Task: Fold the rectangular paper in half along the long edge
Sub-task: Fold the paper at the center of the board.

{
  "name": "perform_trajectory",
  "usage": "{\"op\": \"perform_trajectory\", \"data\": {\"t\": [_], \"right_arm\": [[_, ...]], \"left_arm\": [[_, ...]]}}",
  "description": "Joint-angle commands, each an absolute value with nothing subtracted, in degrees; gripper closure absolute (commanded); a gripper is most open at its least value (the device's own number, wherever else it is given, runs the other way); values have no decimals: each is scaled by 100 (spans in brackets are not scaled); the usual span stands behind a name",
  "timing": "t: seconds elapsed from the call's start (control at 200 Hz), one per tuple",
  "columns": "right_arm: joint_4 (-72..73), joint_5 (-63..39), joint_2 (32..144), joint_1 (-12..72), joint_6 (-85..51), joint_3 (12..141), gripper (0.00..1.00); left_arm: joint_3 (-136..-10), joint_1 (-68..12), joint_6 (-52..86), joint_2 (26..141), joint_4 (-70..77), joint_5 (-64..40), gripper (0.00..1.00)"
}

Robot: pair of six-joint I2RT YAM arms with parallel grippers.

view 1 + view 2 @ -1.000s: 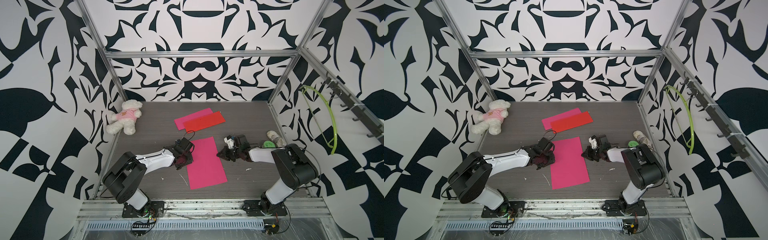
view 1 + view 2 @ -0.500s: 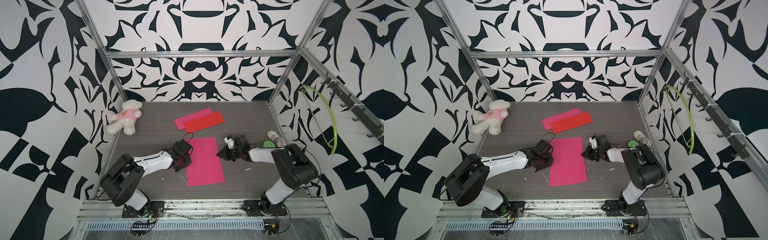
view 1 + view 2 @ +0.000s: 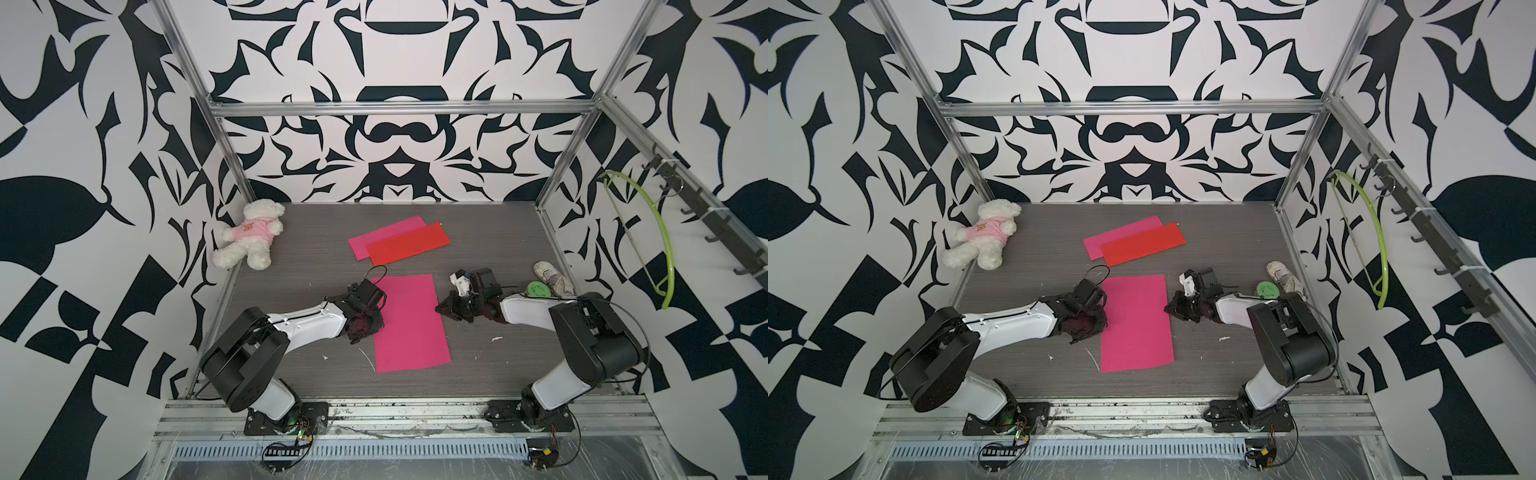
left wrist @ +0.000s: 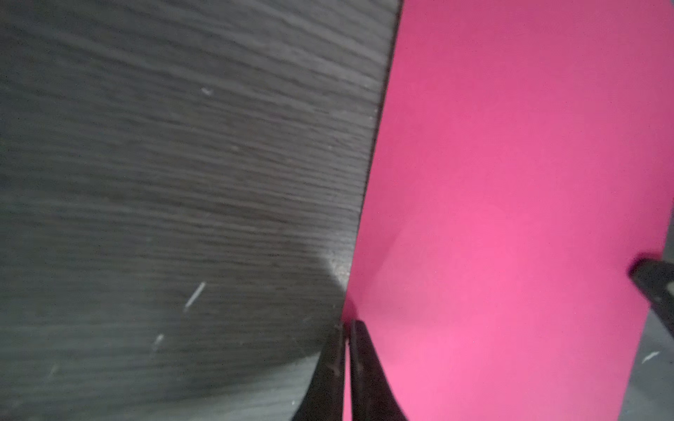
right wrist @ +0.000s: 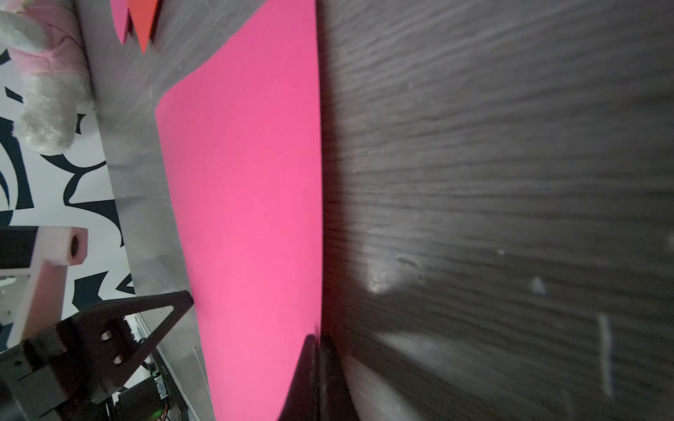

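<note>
The pink paper (image 3: 409, 322) lies flat and unfolded in the middle of the counter (image 3: 478, 232), its long edges running near to far between the two arms. The left end effector (image 4: 348, 330) is pinched down to a sliver on the paper's left long edge, about midway along. In the left wrist view that edge runs in between its fingers (image 4: 330, 364). The right end effector (image 5: 318, 342) is closed tight at the right long edge. The edge seems to slip between its tips, but I cannot tell whether it truly has hold.

Against a second ago, the paper's near end sits a touch further left and the left end effector has narrowed onto it. The right arm has shifted slightly outward.

Only the top views take in the shoe (image 3: 550, 278) and green disc (image 3: 538, 289) by the right wall. At the far side they show a red sheet (image 3: 409, 249) overlapping a pink sheet (image 3: 386, 235) in full. The right wrist view catches just those sheets' corners and part of the teddy bear (image 5: 43, 120) at the left wall. The left wrist view shows little beyond paper and counter.
</note>
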State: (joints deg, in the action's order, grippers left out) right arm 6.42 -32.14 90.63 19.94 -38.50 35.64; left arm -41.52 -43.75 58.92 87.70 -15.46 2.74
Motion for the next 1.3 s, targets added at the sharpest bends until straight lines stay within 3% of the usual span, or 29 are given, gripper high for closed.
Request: {"op": "perform_trajectory", "data": {"t": [0.0,0.37,0.515,0.72,1.295], "right_arm": [[442,-3110,8899,1976,-3653,3788,100],[370,-3128,8752,2045,-3753,3906,100],[194,-2739,8516,2267,-3888,4021,100],[-526,-1325,8244,3030,-3898,4404,100],[919,-1195,9296,4254,-5172,4949,100]], "left_arm": [[-3880,-4403,5843,9129,-2268,229,88],[-3879,-4430,5818,9341,-2136,116,100],[-3878,-4430,5810,9360,-2102,98,100],[-3911,-4430,5771,9356,-2092,70,100],[-3791,-4430,5801,9272,-1752,-113,100]]}}
